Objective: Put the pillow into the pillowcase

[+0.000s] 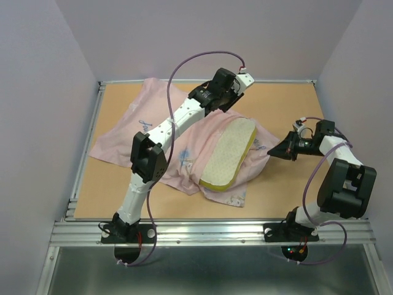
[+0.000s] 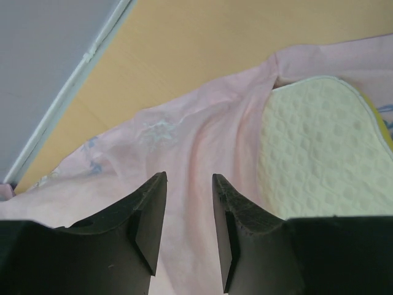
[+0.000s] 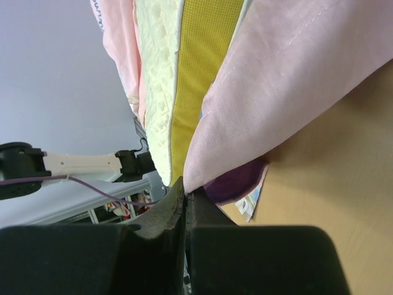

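Wooden tabletop point(image 1: 288, 104) boxed in by pale lilac walls. At the right gripper point(image 3: 184, 192): pinched tight on a hem of the pillowcase point(image 3: 288, 80), pink cloth drawn up from the closed tips, a scrap of purple lining just beside them. At the left gripper point(image 2: 189, 179): spread apart, holding nothing, poised over pink fabric just beside the far end of the pillow point(image 2: 319, 147).

Outward from there: pillow lying on the case near the middle of the table, dotted cream face up and bare, yellow side band towards the right arm, cloth lifted against that side only. Rest of the case sprawled flat towards the far left corner.

Judged as the opening step: mouth held on one side, pillow barely inside, if at all. Next, probably: lower the left gripper onto the upper layer by the pillow's far end, pinch one layer only, then lift and draw the mouth over the pillow. Risk of catching both layers and sealing the opening.
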Robot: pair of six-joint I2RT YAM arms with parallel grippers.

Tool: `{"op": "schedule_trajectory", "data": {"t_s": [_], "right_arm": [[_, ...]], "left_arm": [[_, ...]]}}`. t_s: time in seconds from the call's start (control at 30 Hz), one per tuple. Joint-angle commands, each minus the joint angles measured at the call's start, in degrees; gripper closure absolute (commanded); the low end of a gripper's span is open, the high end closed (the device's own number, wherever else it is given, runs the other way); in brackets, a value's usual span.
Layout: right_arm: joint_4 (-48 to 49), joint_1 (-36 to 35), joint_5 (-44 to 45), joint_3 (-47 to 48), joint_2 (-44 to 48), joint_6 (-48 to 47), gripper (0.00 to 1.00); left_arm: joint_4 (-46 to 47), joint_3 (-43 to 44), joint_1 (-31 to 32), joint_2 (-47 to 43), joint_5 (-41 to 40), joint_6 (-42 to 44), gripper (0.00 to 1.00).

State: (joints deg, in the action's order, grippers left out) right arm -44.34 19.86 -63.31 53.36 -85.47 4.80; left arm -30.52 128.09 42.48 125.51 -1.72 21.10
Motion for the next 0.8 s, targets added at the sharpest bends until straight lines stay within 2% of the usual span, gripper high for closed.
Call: {"op": "schedule_trajectory", "data": {"t_s": [0.0, 0.23, 0.77], "right_arm": [[1.62, 0.53, -2.26, -1.85, 0.92, 0.13, 0.99], [1.62, 0.27, -1.91, -2.48, 0.57, -0.23, 0.99], [1.53, 0.18, -1.55, -2.65, 0.39, -0.4, 0.99]], "left_arm": [[-2.88, 4.17, -0.64, 6.49, -1.98, 2.19, 0.54], [0.28, 4.62, 0.93, 8.43, 3.64, 2.01, 0.52], [4.16, 1.46, 1.73, 6.14, 6.99, 0.08, 0.52]]}}
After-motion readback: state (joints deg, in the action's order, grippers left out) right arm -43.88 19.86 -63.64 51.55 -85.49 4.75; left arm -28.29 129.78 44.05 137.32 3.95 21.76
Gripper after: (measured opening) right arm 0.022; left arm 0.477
